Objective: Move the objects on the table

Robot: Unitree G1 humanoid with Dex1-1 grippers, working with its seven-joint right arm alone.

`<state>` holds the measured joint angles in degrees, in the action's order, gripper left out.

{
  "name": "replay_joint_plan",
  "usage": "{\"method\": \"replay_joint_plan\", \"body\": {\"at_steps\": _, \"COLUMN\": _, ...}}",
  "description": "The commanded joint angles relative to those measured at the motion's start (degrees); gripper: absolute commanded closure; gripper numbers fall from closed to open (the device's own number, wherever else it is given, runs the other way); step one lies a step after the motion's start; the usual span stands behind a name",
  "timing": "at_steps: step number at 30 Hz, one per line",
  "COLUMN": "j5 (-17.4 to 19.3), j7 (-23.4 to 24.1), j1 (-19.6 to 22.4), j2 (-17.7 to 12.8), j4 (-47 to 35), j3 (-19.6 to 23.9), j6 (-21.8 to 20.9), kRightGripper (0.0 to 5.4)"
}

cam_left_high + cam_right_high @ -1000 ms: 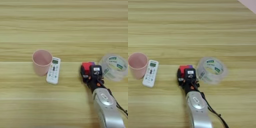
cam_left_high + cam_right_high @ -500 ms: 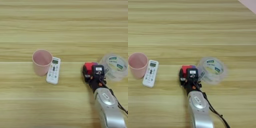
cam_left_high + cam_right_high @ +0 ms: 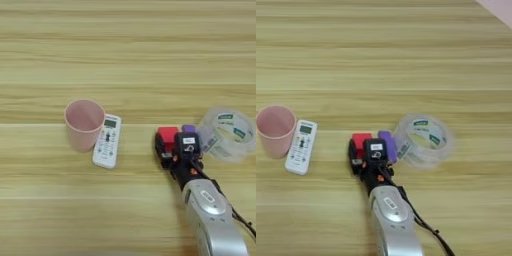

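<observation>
One big surface is all I've got to look at: the table [image 3: 125, 55], light yellow wood grain with plank lines running left to right, filling pretty much the whole view. Only a pale sliver of something else shows at the far top right corner in the right eye view, can't say what it is.

Counting stuff: one pink cup [image 3: 83, 123], upright, open end up, over on my left. One white remote [image 3: 107, 141] lying flat right beside it, little screen at the far end, touching or almost touching the cup. One red cube [image 3: 361, 142], one purple bar [image 3: 388, 145] just right of it, and one clear tape roll [image 3: 422, 139] lying flat next to the bar, so close they look like they touch.

My right gripper [image 3: 367, 156] sits right over the red cube, black fingers on either side of it, with the silver forearm coming up from the bottom edge. Whether I'm actually clamped on the cube, I honestly can't tell.
</observation>
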<state>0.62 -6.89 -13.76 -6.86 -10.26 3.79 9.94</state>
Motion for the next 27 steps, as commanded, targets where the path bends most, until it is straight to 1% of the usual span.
{"method": "replay_joint_plan", "body": {"at_steps": 1, "j5": 0.12, "j7": -0.27, "j1": 0.72, "j2": -0.49, "j4": -1.43, "j3": -0.3, "j6": -0.11, "kRightGripper": 3.04}}
{"method": "replay_joint_plan", "body": {"at_steps": 4, "j5": -0.24, "j7": 0.03, "j1": 0.75, "j2": -0.64, "j4": -1.22, "j3": -0.22, "j6": 0.08, "kRightGripper": 3.04}}
{"method": "replay_joint_plan", "body": {"at_steps": 5, "j5": -0.33, "j7": 0.12, "j1": 0.75, "j2": -0.65, "j4": -1.22, "j3": -0.19, "j6": 0.08, "kRightGripper": 2.75}}
{"method": "replay_joint_plan", "body": {"at_steps": 10, "j5": -0.95, "j7": 0.47, "j1": 0.83, "j2": -0.75, "j4": -1.19, "j3": -0.15, "j6": -0.81, "kRightGripper": 2.07}}
{"method": "replay_joint_plan", "body": {"at_steps": 11, "j5": -0.99, "j7": 0.56, "j1": 0.84, "j2": -0.74, "j4": -1.27, "j3": -0.08, "j6": -0.89, "kRightGripper": 2.07}}
{"method": "replay_joint_plan", "body": {"at_steps": 12, "j5": -0.99, "j7": 0.61, "j1": 0.84, "j2": -0.72, "j4": -1.33, "j3": -0.02, "j6": -0.95, "kRightGripper": 1.86}}
{"method": "replay_joint_plan", "body": {"at_steps": 13, "j5": -0.96, "j7": 0.65, "j1": 0.84, "j2": -0.68, "j4": -1.35, "j3": 0.05, "j6": -1.06, "kRightGripper": 1.86}}
{"method": "replay_joint_plan", "body": {"at_steps": 17, "j5": -0.92, "j7": 0.66, "j1": 0.88, "j2": -0.6, "j4": -1.45, "j3": 0.19, "j6": -1.4, "kRightGripper": 1.36}}
{"method": "replay_joint_plan", "body": {"at_steps": 23, "j5": -0.87, "j7": 0.57, "j1": 0.86, "j2": -0.6, "j4": -1.34, "j3": 0.25, "j6": -1.93, "kRightGripper": 0.87}}
{"method": "replay_joint_plan", "body": {"at_steps": 27, "j5": -0.83, "j7": 0.56, "j1": 0.84, "j2": -0.58, "j4": -1.4, "j3": 0.28, "j6": -2.26, "kRightGripper": 0.41}}
